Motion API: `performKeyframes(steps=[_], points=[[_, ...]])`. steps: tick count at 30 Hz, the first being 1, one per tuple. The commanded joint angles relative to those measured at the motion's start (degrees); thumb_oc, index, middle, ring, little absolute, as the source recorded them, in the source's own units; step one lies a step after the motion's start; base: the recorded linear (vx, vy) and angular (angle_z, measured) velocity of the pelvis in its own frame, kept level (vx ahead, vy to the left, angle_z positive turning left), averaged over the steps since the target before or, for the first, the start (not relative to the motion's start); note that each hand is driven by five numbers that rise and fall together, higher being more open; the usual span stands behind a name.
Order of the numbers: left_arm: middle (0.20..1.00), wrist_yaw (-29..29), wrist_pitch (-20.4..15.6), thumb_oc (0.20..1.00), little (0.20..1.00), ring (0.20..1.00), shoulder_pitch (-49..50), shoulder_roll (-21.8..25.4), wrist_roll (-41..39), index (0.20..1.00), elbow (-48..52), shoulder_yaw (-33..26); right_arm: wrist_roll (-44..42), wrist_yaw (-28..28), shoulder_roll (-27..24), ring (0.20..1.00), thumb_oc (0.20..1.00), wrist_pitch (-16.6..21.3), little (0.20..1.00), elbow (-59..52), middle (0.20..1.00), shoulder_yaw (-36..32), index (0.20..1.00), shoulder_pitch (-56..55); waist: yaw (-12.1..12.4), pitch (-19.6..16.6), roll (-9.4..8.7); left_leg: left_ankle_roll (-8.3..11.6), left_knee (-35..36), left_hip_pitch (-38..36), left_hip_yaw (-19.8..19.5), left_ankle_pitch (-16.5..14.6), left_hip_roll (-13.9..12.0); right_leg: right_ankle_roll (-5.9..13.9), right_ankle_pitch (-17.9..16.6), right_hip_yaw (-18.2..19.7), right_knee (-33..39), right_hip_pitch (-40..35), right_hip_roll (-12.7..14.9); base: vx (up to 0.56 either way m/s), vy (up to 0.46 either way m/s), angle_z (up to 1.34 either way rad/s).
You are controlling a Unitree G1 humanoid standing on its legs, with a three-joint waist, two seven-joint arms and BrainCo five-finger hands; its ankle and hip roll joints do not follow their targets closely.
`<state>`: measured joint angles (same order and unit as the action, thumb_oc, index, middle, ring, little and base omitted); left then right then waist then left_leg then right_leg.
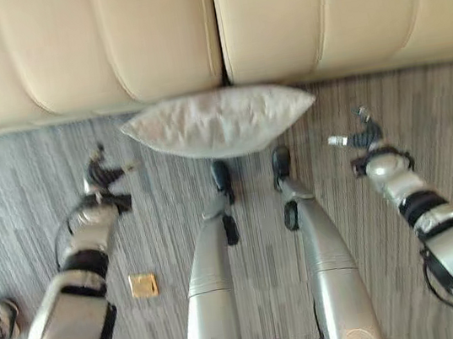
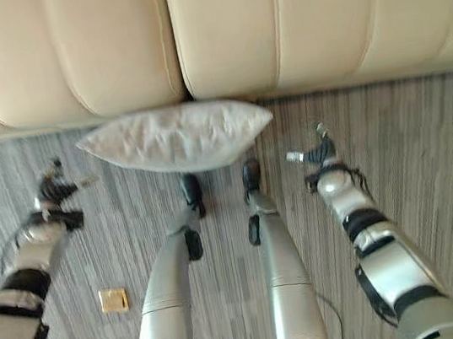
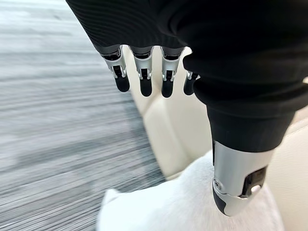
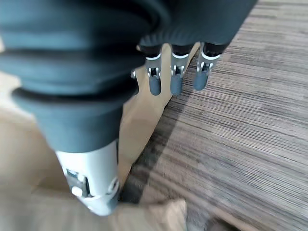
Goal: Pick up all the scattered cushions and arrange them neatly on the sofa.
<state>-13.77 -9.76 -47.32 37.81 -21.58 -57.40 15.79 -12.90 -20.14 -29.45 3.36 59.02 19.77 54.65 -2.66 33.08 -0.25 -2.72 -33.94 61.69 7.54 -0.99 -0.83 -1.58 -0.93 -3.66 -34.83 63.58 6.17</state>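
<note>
The cream leather sofa [image 1: 214,26], with padded vertical panels, spans the far edge of the scene; its front meets the grey striped carpet floor [image 1: 23,174]. A pale grey, lens-shaped fabric cushion [image 1: 219,122] lies on the carpet, touching the foot of the sofa below the seam between the two sofa sections, so it is not yet on the seat. The left hand [image 1: 101,176] and the right hand [image 1: 360,136] hover on either side of the cushion, apart from it, fingers relaxed and spread, thumbs held off; this flanking pose probably prepares a two-handed lift. The left wrist view shows the left fingers [image 3: 144,82] straight, with the cushion past the thumb. A small square gold-coloured object [image 1: 143,285] lies on the carpet nearer the robot; a person's shoe [image 1: 0,321] shows at the edge. No legible writing appears.
</note>
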Motion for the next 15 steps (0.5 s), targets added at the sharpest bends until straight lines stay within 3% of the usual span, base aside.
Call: performKeyframes(steps=[1,7,11,12,13,14,15], points=[[1.0,-1.8,-1.8,1.0,1.0,1.0,6.6,0.6,-2.6,1.0,-0.4,-1.4,-3.7,-2.3,-1.3,1.0,1.0,2.2,1.0,-1.8,1.0,2.0,1.0,-6.8,0.1,-9.0,1.11,3.32,-2.9,-0.1,-0.1,-8.7,0.4,5.74,4.6,4.7,1.2,0.8,1.0,0.02,0.026,-0.11],[1.0,-3.2,-1.8,1.0,1.0,1.0,-1.2,-1.0,1.9,1.0,1.7,5.8,-5.8,-3.4,1.1,1.0,1.0,4.3,1.0,-4.4,1.0,7.3,1.0,1.6,0.6,-9.7,1.95,2.32,-8.1,8.4,0.5,-9.9,1.4,5.36,5.8,6.3,-4.2,9.6,0.7,0.03,0.021,0.0],[1.0,-5.8,-2.1,1.0,1.0,1.0,-4.5,-6.6,3.5,1.0,4.5,9.0,-5.2,-4.7,7.2,1.0,1.0,5.5,1.0,-7.0,1.0,11.9,1.0,6.7,1.8,-10.2,2.36,1.71,-9.2,10.2,0.3,-9.9,2.1,5.33,6.1,6.3,-6.0,11.8,0.6,0.0,-0.009,0.01],[1.0,-6.4,-2.0,1.0,1.0,1.0,-5.3,-8.0,4.4,1.0,4.6,9.9,-4.4,-4.6,8.8,0.511,0.511,5.6,0.511,-7.6,0.511,13.1,0.511,7.4,2.0,-10.5,2.42,1.58,-9.4,10.5,0.3,-9.9,2.2,5.27,6.2,6.0,-6.4,12.1,0.7,-0.02,-0.046,0.05],[0.944,-7.4,-1.9,0.944,0.944,0.944,-6.1,-9.8,5.5,0.944,4.8,10.8,-3.2,-4.8,10.7,0.2,0.2,5.6,0.2,-8.6,0.2,14.4,0.2,8.2,2.3,-10.8,2.42,1.45,-9.1,10.5,0.1,-9.7,2.4,5.22,6.2,5.9,-6.3,12.0,0.6,-0.02,-0.047,0.06],[0.2,-8.1,-2.0,0.2,0.2,0.2,-6.9,-10.7,6.3,0.2,5.1,11.4,-3.0,-4.8,11.8,0.2,0.2,6.0,0.2,-9.1,0.2,15.0,0.2,8.5,2.4,-11.0,2.49,1.44,-8.9,10.5,-0.2,-9.5,2.5,5.24,6.1,5.7,-6.2,12.0,0.6,-0.02,-0.037,0.04],[0.2,-8.8,-2.6,0.2,0.2,0.2,-7.4,-11.7,6.2,0.2,5.9,11.5,-3.8,-5.1,13.3,0.2,0.2,6.8,0.2,-9.9,0.2,14.7,0.2,8.6,2.5,-11.2,2.55,1.49,-8.5,10.4,-0.4,-9.3,2.5,5.25,6.0,5.7,-6.0,11.8,0.6,-0.03,-0.032,0.03]])
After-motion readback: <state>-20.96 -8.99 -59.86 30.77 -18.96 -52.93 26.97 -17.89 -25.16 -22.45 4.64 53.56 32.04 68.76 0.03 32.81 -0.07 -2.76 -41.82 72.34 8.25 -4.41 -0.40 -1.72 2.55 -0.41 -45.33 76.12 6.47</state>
